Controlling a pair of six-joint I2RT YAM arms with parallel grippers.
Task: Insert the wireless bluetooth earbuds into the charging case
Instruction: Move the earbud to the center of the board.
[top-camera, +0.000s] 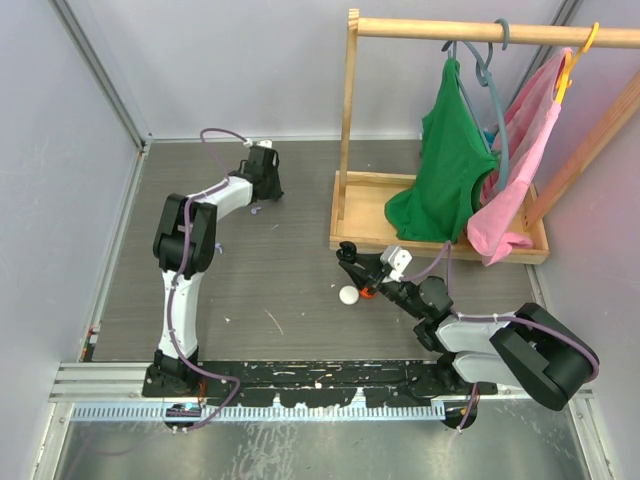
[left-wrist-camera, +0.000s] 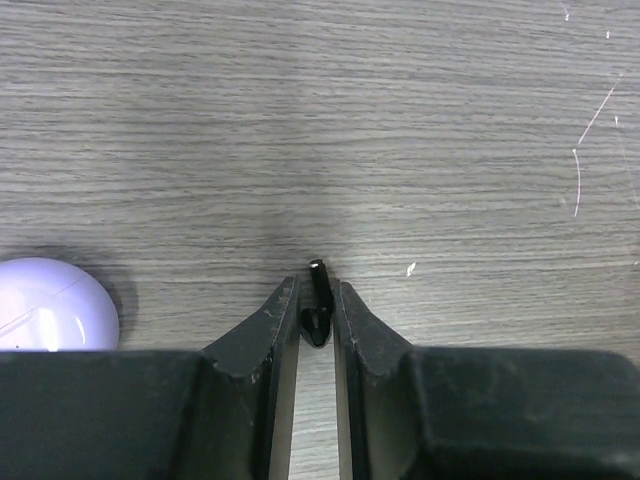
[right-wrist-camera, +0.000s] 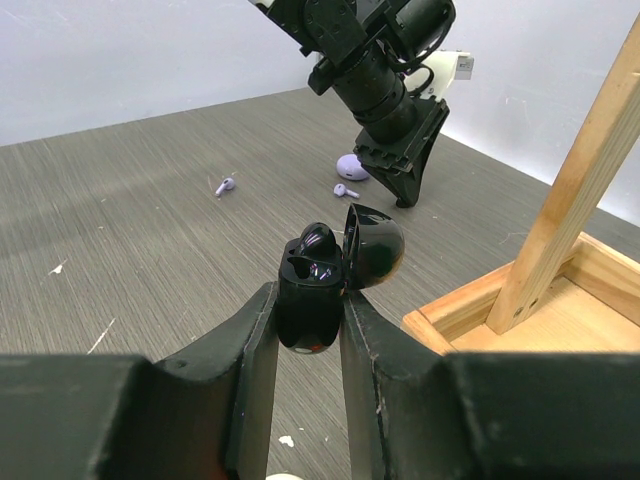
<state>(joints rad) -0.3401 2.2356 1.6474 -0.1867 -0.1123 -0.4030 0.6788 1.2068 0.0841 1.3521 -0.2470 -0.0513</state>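
Two hands were closed at this moment, each on something black. Your left hand (left-wrist-camera: 316, 290), reaching to the far side of the worktop (left-wrist-camera: 320, 120), pinched a black earbud (left-wrist-camera: 317, 305) between its fingertips, with the bud's end poking out just past them. Whether the bud was clear of the surface could not be told. A round lilac disc (left-wrist-camera: 50, 305) sat near it on the left. Your right hand (right-wrist-camera: 310, 298) gripped the black charging case (right-wrist-camera: 312, 285) upright, its lid (right-wrist-camera: 375, 245) swung open to the right. A lilac earbud (right-wrist-camera: 225, 186) lay loose on the worktop, and a second lilac bud (right-wrist-camera: 345, 190) lay just beside the left hand. A white disc (top-camera: 348, 294) rested close to the right hand, in front of the wooden rack (top-camera: 350, 130).
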